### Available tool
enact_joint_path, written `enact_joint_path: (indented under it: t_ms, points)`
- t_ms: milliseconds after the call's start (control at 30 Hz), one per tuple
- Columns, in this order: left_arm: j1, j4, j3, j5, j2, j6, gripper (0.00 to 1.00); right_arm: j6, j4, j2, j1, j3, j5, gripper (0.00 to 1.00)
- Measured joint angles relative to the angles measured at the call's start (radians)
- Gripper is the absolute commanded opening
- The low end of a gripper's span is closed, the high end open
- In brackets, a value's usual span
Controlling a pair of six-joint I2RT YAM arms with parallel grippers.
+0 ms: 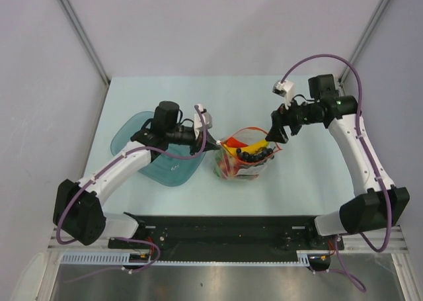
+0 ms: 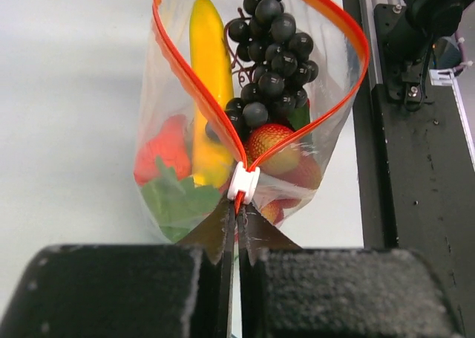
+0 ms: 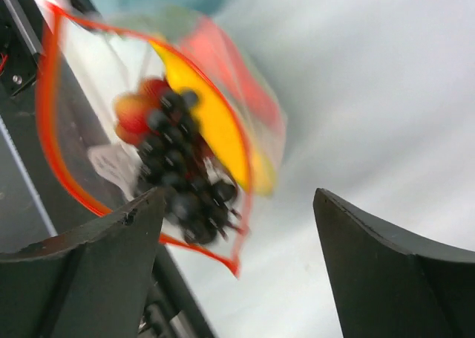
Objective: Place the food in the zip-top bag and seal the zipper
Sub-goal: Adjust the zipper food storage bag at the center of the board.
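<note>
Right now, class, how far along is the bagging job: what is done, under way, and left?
Done: the banana, grape bunch and red berry sit inside the zip-top bag. In hand: the left gripper is shut on the bag's corner beside the white slider; the right gripper is open near the far end. Left: the zipper gapes in a wide loop, so it is unsealed.

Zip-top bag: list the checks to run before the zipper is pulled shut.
1. Banana, grape bunch and berry inside zip-top bag: ok.
2. Left gripper clamped on the bag beside white slider: ok.
3. Right gripper gripping the far end: not ok, open.
4. Zipper sealed: not ok, mouth gapes.
5. Grape bunch clear of the zipper line: cannot tell.
</note>
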State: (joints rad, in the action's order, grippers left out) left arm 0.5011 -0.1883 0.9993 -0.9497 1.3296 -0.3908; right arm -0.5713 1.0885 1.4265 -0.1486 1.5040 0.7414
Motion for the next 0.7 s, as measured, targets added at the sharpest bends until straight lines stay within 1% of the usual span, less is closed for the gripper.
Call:
enact_joint_path:
  t_ms: [67,200,233,267,333,467,533,567,700]
  points:
    - [0.016,-0.015,0.026,0.019,0.000,0.018,0.00,0.020,-0.058,-0.042,-0.039,0.002,-0.002,0.86]
    - [0.031,-0.043,0.060,0.045,0.000,0.059,0.00,0.065,-0.170,-0.112,-0.164,0.028,0.012,0.82]
    - [0.031,-0.050,0.066,0.051,0.000,0.071,0.00,0.076,-0.199,-0.126,-0.193,0.028,0.019,0.81]
    - [0.031,-0.056,0.069,0.056,0.000,0.079,0.00,0.087,-0.227,-0.135,-0.216,0.026,0.024,0.77]
    - [0.031,-0.062,0.071,0.058,0.000,0.094,0.00,0.105,-0.323,-0.160,-0.261,-0.012,0.029,0.74]
    - [0.031,-0.070,0.073,0.059,-0.001,0.106,0.00,0.123,-0.492,-0.196,-0.346,-0.142,0.024,0.66]
    - [0.031,-0.075,0.075,0.058,-0.002,0.107,0.00,0.126,-0.565,-0.191,-0.386,-0.196,0.022,0.64]
    - [0.032,-0.079,0.076,0.058,-0.002,0.106,0.00,0.126,-0.594,-0.186,-0.407,-0.217,0.021,0.61]
    - [0.034,-0.097,0.078,0.056,-0.006,0.100,0.00,0.114,-0.691,-0.161,-0.462,-0.259,0.013,0.59]
